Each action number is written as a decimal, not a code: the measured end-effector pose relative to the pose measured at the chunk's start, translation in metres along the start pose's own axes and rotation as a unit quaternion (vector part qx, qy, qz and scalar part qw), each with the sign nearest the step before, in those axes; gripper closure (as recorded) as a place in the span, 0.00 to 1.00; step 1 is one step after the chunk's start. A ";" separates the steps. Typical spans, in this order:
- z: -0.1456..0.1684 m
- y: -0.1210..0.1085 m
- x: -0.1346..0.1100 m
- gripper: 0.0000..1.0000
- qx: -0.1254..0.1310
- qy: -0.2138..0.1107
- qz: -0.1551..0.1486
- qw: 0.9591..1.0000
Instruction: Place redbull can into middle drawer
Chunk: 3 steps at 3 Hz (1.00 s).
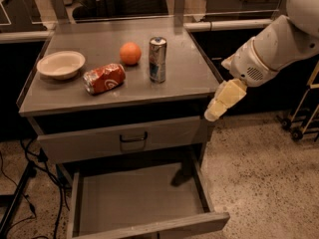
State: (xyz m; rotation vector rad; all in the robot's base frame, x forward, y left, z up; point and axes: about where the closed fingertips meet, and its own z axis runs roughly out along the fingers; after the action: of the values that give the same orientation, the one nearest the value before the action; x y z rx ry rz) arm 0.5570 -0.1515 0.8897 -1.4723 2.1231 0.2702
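The redbull can (158, 59) stands upright on the cabinet top, right of centre, next to the orange. The middle drawer (134, 199) is pulled open below and its grey floor is bare. My gripper (213, 112) hangs off the right front corner of the cabinet top. It points down and to the left, at about the height of the top's edge, well to the right of the can. It holds nothing that I can see.
An orange (130, 53), a red soda can (104, 78) lying on its side and a white bowl (61, 64) share the cabinet top (194, 78). The top drawer front with a dark handle (132, 137) is shut. Cables (25, 183) lie on the floor at left.
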 end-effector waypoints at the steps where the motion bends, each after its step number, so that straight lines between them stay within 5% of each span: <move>1: 0.020 -0.009 -0.004 0.00 0.015 -0.048 0.056 0.997; 3: 0.052 -0.050 -0.024 0.00 0.034 -0.111 0.101 0.988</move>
State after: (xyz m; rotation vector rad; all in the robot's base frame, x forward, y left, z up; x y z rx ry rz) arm 0.6255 -0.1276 0.8656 -1.1345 2.0782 0.4123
